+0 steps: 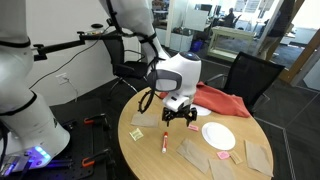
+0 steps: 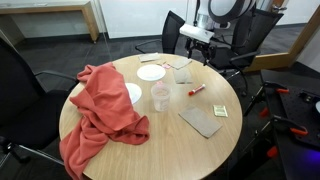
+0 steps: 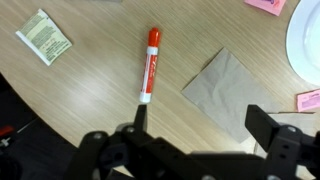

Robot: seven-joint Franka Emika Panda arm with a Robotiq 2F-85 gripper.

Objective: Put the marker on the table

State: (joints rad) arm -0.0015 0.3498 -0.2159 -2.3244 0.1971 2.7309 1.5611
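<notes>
The red-orange marker (image 3: 149, 65) lies flat on the light tan round table (image 3: 90, 90), apart from my fingers. It also shows in both exterior views (image 1: 161, 141) (image 2: 197, 89), near the table's (image 1: 150, 162) (image 2: 170, 145) edge. My gripper (image 3: 202, 120) is open and empty, hovering above the table just short of the marker's white end. It hangs over the table (image 1: 180, 118) (image 2: 196, 50) in both exterior views.
A brown paper napkin (image 3: 225, 85) lies beside the marker. A white plate (image 3: 305, 40) (image 1: 218, 136), pink scraps (image 3: 266, 5), a small packet (image 3: 44, 36), a clear cup (image 2: 159, 96) and a red cloth (image 2: 100, 105) are on the table. Black chairs (image 1: 250, 75) stand around.
</notes>
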